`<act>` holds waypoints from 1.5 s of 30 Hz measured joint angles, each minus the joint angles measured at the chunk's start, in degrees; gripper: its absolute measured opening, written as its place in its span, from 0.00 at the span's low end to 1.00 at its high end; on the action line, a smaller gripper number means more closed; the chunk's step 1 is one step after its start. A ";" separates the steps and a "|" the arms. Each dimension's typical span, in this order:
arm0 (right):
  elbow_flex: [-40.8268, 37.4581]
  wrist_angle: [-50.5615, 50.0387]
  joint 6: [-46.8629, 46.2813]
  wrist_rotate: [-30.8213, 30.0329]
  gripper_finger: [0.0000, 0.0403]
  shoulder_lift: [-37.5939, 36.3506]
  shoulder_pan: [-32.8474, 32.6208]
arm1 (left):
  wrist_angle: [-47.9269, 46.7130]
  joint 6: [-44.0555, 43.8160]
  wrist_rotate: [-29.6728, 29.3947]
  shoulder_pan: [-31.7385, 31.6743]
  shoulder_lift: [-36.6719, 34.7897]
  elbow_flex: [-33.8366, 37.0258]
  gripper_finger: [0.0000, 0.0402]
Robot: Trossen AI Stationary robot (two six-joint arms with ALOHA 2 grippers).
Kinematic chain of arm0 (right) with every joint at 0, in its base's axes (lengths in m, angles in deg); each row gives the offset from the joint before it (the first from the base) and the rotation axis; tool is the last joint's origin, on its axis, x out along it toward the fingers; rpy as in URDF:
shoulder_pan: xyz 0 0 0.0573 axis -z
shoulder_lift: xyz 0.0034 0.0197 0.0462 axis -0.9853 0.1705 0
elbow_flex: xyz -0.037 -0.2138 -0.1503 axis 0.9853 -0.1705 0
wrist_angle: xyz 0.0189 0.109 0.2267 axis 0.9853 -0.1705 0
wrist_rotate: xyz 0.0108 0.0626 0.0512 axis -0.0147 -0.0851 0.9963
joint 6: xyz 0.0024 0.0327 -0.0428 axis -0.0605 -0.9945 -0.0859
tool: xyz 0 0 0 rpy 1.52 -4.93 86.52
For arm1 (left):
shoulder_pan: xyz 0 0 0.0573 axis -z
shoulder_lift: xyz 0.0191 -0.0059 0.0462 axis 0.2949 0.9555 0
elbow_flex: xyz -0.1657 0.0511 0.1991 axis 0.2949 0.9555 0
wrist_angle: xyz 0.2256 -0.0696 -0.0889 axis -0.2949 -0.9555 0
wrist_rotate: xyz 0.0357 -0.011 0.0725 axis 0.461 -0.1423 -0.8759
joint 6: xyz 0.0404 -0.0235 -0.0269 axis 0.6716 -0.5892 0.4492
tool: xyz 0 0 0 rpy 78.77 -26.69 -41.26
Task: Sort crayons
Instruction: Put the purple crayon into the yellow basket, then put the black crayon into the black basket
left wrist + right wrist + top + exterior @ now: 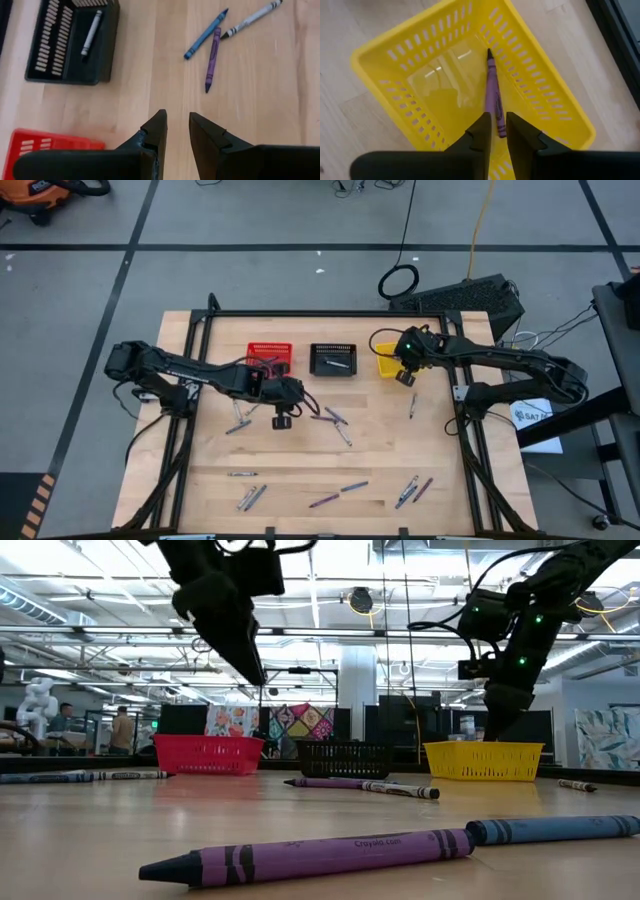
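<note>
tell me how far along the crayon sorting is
Early on. Done: a grey crayon lies in the black basket. In hand: the right gripper hangs over the yellow basket, its fingers parted a little above a purple crayon inside it. The left gripper hovers open and empty near the red basket. Left: many loose crayons across the table.

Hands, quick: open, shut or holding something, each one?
Left hand: open, empty, above bare table near the red basket.
Right hand: over the yellow basket, fingers slightly apart and empty, above a purple crayon.
</note>
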 joint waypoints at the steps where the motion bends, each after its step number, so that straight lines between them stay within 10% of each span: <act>1: 0.00 -0.02 -0.18 0.00 0.13 0.00 -0.01 | -0.18 1.37 0.00 0.00 0.85 0.00 0.20; 22: 0.00 -0.09 -6.18 0.02 0.24 0.00 -0.07 | -17.48 -15.43 -1.75 0.00 3.33 1.66 0.20; 45: 0.02 -0.11 -6.27 0.15 0.24 0.00 -2.95 | -10.51 -18.48 5.84 -6.67 3.28 15.85 0.20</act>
